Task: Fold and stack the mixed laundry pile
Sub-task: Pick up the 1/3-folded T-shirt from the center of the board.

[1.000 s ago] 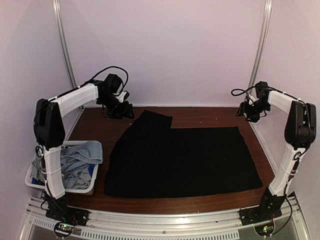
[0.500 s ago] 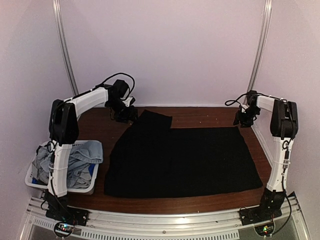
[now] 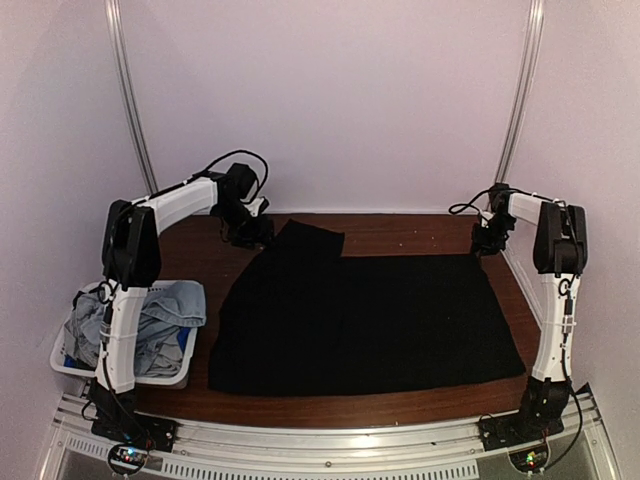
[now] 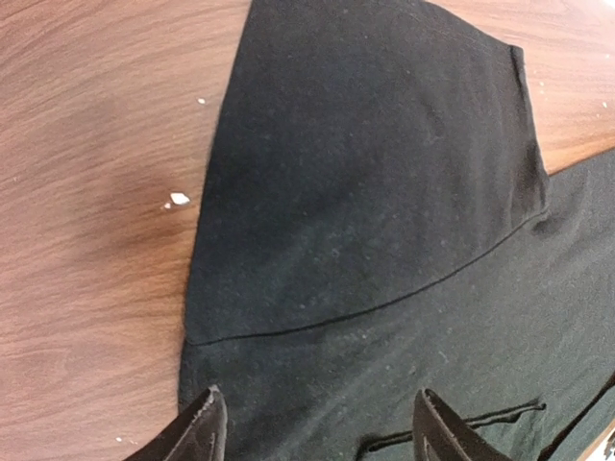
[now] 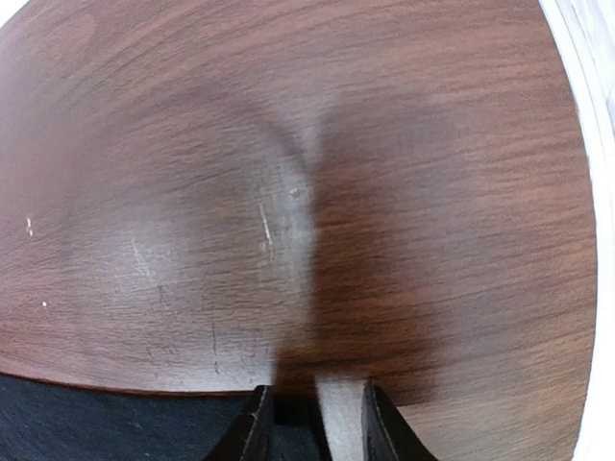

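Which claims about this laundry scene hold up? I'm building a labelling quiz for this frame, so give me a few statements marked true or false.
1. The black shirt lies spread flat on the table. True.
2. The white basket is empty. False: it holds garments, with light-blue denim on top.
3. The left hand is open, over the shirt just below its sleeve seam. True.
4. The right hand hovers over the basket. False: it is low at the shirt's far right corner, while the basket stands at the near left.
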Robot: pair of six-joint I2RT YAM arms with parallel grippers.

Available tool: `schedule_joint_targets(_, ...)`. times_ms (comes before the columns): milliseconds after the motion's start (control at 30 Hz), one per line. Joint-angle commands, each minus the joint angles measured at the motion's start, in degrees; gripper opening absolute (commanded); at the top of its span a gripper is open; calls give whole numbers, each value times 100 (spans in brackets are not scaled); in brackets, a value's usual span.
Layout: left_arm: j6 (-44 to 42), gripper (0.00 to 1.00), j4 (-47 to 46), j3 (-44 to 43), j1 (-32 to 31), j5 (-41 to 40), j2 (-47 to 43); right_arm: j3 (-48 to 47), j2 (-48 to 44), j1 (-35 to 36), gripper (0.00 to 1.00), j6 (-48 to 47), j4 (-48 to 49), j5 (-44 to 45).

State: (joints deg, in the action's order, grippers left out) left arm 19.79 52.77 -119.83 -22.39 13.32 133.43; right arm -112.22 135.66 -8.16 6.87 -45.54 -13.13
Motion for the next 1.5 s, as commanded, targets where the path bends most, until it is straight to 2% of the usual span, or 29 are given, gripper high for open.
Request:
schedule_joint_targets(0, -29, 68, -39, -365, 152, -8, 260, 26, 211, 9, 29, -46, -187, 48)
schedule_joint_targets(333, 40, 70, -58, -860, 165, -386, 809, 359, 151, 225, 26, -107, -101, -116)
schedule_joint_targets(433, 82, 70, -122, -919, 165, -492, 926, 338, 178, 249, 21, -116, -124, -153)
schedule_joint_targets(500, 115, 70, -136, -985, 165, -566, 1023, 342, 164, 269, 16, -110, -116, -138)
schedule_joint_targets(600, 189, 71, -162, -1168, 165, -601, 1184, 346, 193, 280, 1, -90, -147, -91)
schedule_joint_targets(633, 210, 71, -169, -1260, 165, -615, 1245, 342, 204, 280, 0, -82, -169, -63)
schedule_joint_targets(833, 262, 71, -283, -1709, 165, -517, 1567, 335, 169, 280, 0, -9, -210, 1)
schedule_joint_targets(1067, 236, 59, -287, -1793, 158, -309, 1841, 333, 123, 280, 0, -11, -251, 41)
schedule_joint_targets(1333, 102, 54, 70, -1789, 8, -809, 2062, 306, 96, 280, 0, 44, -275, 23)
schedule_joint_targets(1467, 95, 45, 196, -1840, -67, -1183, 2204, 298, 59, 280, 0, 71, -298, 4)
